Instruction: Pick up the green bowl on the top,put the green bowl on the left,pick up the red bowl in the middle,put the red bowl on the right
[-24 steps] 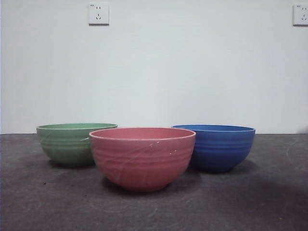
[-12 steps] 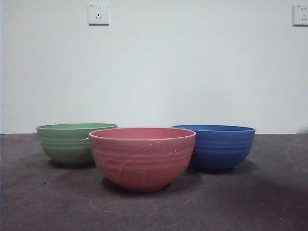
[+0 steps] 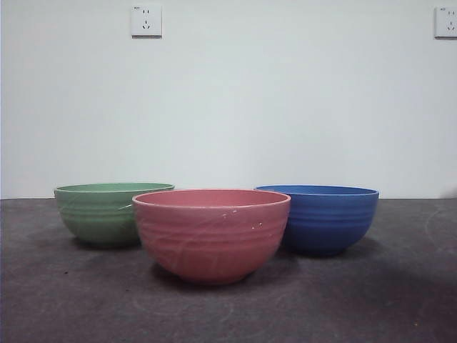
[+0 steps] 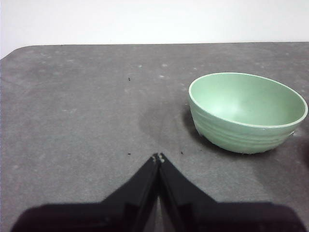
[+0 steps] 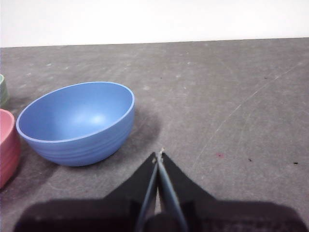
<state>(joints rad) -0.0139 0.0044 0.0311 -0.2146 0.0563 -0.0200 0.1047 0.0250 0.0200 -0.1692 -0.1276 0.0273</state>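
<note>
Three bowls stand upright on the dark grey table (image 3: 400,300), and you will find all of them separate, none nested in another. Behind them rises a plain white wall (image 3: 285,100) with two sockets: one socket (image 3: 146,20) high on the left of the front view, a second socket (image 3: 445,21) at the right edge.

Taking the bowls by apparent size in the front view: the red bowl (image 3: 211,234) is nearest and largest, standing between the other two and forward of both. Its rim overlaps the green bowl (image 3: 103,213) on one side and the blue bowl (image 3: 327,218) on the other from this angle; whether any of them touch cannot be told. White flecks show near the red rim.

Left gripper (image 4: 158,157): jaws pressed together, tips meeting, nothing between them. You have the green bowl ahead of it and off to one side, well clear of the tips, empty, resting on the table with a shadow beneath. Bare table lies directly ahead of the tips.

Right gripper (image 5: 159,155): jaws likewise closed tip to tip, holding nothing. The blue bowl sits ahead of it and to the side, near but apart from the tips, empty. Beyond the blue bowl, at the picture's edge, a slice of the red bowl and a sliver of the green bowl appear.

Neither arm appears in the front view.
</note>
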